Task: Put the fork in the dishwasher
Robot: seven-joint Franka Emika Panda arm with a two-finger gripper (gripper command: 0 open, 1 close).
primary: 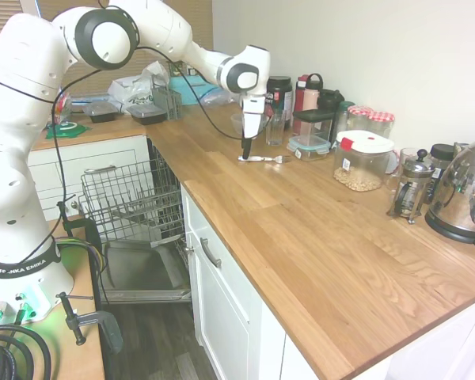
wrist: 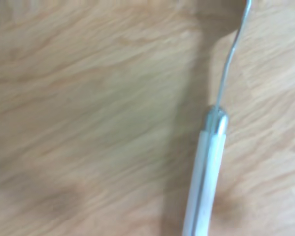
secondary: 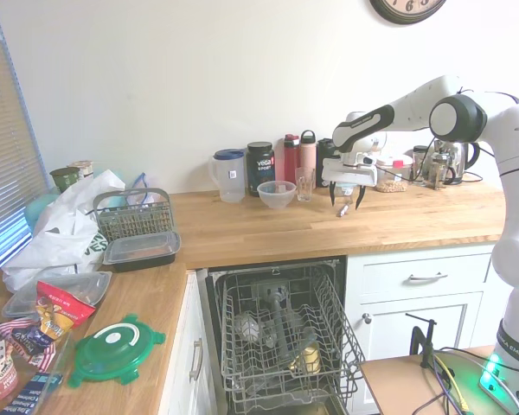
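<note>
The fork (primary: 263, 159) lies flat on the wooden counter, its pale handle pointing towards the counter's front edge. It also shows as a small sliver, the fork (secondary: 342, 210). My gripper (primary: 245, 150) hangs fingers-down right over the handle end. Its fingers stand open well above the fork, gripper (secondary: 345, 199), with nothing held. In the wrist view the fork's whitish handle (wrist: 206, 182) and thin metal neck lie below on the wood. The dishwasher (primary: 131, 202) is open under the counter, its wire rack (secondary: 285, 328) pulled out over the lowered door (primary: 146, 273).
Behind the fork stand a clear bowl (secondary: 276, 194), a glass (secondary: 304, 183), bottles (secondary: 297, 159) and a lidded container (primary: 309, 146). Jars, a French press (primary: 412, 187) and a kettle (primary: 463, 194) line the wall. A cutlery basket (secondary: 133, 216) sits on the counter's other wing.
</note>
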